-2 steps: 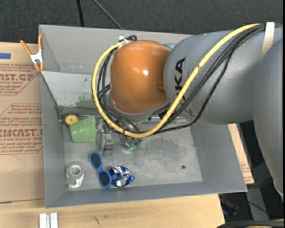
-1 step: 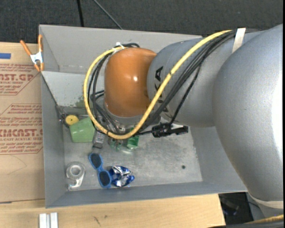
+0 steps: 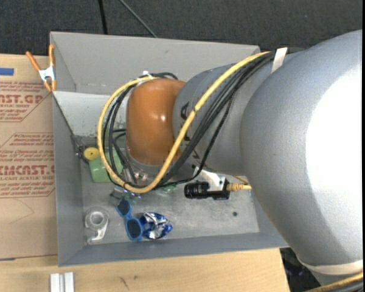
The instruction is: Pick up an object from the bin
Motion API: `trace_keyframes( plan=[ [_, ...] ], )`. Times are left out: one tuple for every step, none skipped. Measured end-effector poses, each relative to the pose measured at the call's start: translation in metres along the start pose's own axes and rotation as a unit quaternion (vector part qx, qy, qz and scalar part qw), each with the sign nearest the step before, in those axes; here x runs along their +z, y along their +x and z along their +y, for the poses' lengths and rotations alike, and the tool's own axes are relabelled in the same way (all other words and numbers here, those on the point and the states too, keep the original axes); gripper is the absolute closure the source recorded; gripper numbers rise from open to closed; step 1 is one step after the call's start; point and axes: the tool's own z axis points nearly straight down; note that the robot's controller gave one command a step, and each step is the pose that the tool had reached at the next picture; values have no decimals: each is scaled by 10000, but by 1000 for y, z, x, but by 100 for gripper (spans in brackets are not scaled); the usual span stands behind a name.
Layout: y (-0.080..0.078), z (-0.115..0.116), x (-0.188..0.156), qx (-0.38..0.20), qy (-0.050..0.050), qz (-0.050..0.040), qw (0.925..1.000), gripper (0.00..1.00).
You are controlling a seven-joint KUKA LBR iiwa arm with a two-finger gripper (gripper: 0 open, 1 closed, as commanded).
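Reaching in from the right, the arm hangs its orange wrist cover (image 3: 149, 123) low over the left-middle floor of the bin (image 3: 170, 47). The hand (image 3: 120, 191) beneath is mostly hidden, so I cannot tell whether it is released or clenched. Just below it lies a blue piece (image 3: 128, 216), its long axis running from the hand toward the near wall. A green block (image 3: 98, 173) sits to the hand's upper left.

Bright, even light falls from above. A soft sheen sits on the glossy orange dome cover (image 3: 149, 117) and big silver-grey arm (image 3: 304, 145); shadow darkens the grey metal bin (image 3: 70, 175) floor beneath them.
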Motion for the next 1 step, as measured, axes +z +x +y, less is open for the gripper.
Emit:
trace_keyframes(
  plan=[
    [-39, -54, 7, 1229, -2, -4, 9924, 100]
  ],
)
